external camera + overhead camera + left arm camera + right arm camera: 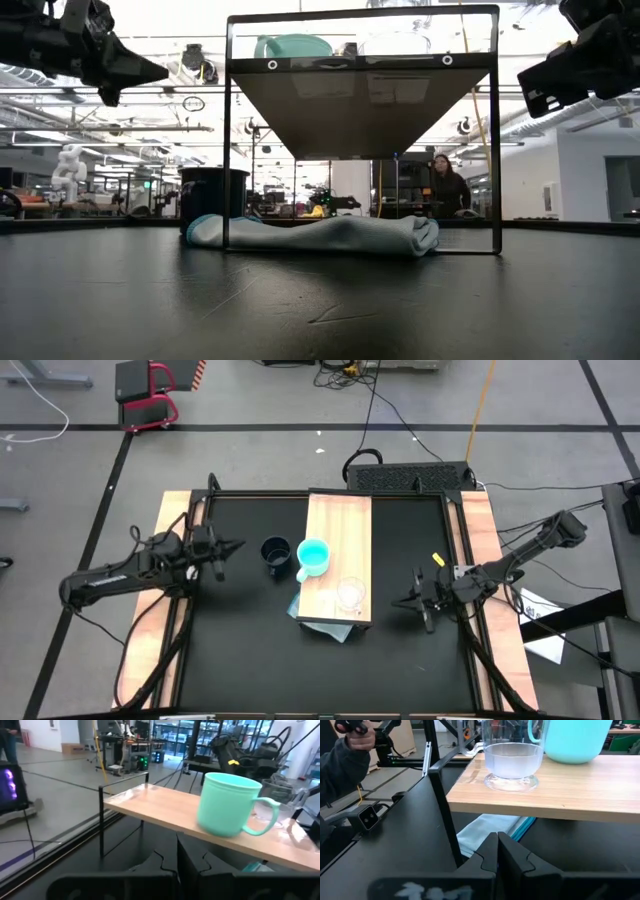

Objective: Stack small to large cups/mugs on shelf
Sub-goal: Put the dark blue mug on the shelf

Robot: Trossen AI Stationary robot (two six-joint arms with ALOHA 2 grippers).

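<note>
The light-wood shelf [338, 560] stands raised on a black frame at the table's middle. The turquoise mug [313, 556] stands on the shelf's left side. The clear glass mug [350, 594] stands on the shelf nearer the front edge. The dark navy mug [276, 552] stands on the black table, just left of the shelf. My left gripper [238, 547] is shut and empty, held in the air left of the navy mug. My right gripper [397, 603] is shut and empty, right of the shelf, level with the glass mug [512, 762].
A pale blue-grey cloth [320, 236] lies on the table under the shelf's near end and sticks out at the front [330, 628]. Wooden strips [170, 560] run along the table's left and right sides. A person [447, 188] stands in the room beyond.
</note>
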